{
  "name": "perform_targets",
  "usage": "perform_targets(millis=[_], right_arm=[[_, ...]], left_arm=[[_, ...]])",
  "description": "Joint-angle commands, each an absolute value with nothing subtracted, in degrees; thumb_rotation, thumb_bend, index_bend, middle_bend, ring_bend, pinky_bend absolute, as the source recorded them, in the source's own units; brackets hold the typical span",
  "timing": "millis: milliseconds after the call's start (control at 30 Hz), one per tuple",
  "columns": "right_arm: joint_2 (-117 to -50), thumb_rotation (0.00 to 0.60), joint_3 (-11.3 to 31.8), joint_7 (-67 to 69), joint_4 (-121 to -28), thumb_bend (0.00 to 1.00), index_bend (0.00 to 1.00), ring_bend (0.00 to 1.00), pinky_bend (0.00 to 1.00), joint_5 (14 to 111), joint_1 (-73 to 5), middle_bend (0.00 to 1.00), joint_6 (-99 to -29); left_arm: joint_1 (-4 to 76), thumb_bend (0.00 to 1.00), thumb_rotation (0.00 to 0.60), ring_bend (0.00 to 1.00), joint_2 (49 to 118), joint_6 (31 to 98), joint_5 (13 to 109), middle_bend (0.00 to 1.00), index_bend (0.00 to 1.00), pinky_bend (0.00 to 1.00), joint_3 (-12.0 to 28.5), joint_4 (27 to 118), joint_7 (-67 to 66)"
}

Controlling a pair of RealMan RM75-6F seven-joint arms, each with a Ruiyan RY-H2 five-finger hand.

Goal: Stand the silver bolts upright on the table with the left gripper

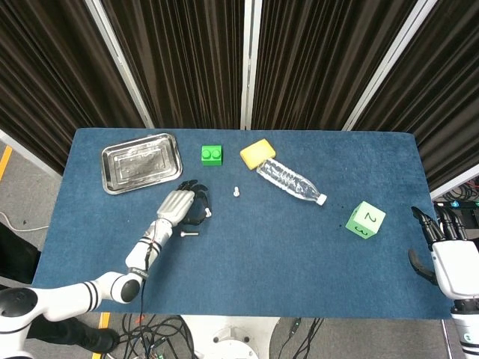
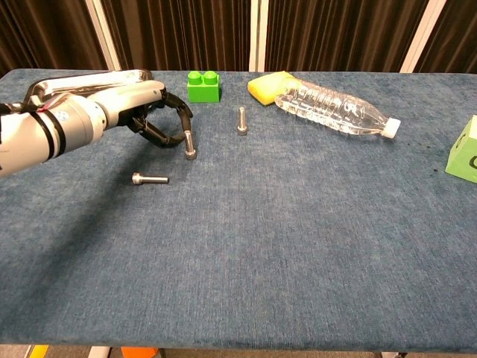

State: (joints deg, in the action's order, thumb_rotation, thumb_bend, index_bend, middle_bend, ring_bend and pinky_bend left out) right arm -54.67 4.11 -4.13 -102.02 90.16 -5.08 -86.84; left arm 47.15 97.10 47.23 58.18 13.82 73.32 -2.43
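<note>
The left hand (image 2: 149, 113) sits just in front of the green block (image 2: 203, 86), its dark fingers (image 2: 173, 119) curled loosely around an upright silver bolt (image 2: 190, 145). Whether the fingertips actually touch the bolt cannot be told; the bolt stands on its head on the blue table (image 2: 298, 246), and the hand looks slack around it rather than clamped. A second bolt (image 2: 241, 120) stands upright to the right of the block, near the clear bottle (image 2: 337, 109). A third bolt (image 2: 150, 179) lies flat on its side, further from the block than the hand is, toward the table's front edge. A yellow sponge (image 2: 268, 84) lies just right of the block, touching the bottle's base. From above, a metal tray (image 1: 141, 162) sits left of the block, and a green die (image 1: 365, 220) rests far to its right. The right hand (image 1: 451, 254) hangs off the table's right end, fingers spread, holding nothing.
</note>
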Motion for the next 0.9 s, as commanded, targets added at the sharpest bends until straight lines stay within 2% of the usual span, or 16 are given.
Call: perform_targets(millis=[33,233,433,567,900], right_arm=[[-54.63,0.600,4.14,-3.97,-101.90,0.30,0.08,0.00,0.02,90.21,-5.18,0.22,-86.76],[-54.73,0.600,4.14,-3.48,-101.46,0.30,0.08,0.00,0.02,90.43,-5.46,0.22,-86.45],[-55.01,0.600,4.08,-3.10,-101.01,0.30,0.08,0.00,0.02,90.84,-5.72,0.22,-86.31],[-55.00,0.600,4.04,-2.99,-100.96,0.30,0.08,0.00,0.02,90.99,-5.63,0.22,-86.57],[-54.77,0.600,3.96,-2.77,-100.85,0.30,0.08,0.00,0.02,90.85,-5.39,0.22,-86.86]], left_arm=[[45.73,0.40,0.543,0.00,95.36,49.05,59.36,0.17,0.46,0.00,13.34,75.13,-2.29],[42.42,0.40,0.547,0.00,92.55,52.17,60.12,0.17,0.46,0.00,10.78,78.41,-4.18],[40.93,0.39,0.555,0.00,92.84,53.87,60.64,0.17,0.46,0.00,7.75,80.83,-9.10],[40.73,0.34,0.566,0.00,94.06,54.98,60.50,0.17,0.46,0.00,7.31,81.86,-11.94],[40.44,0.33,0.591,0.00,95.57,55.56,59.44,0.17,0.47,0.00,6.74,82.36,-16.47]])
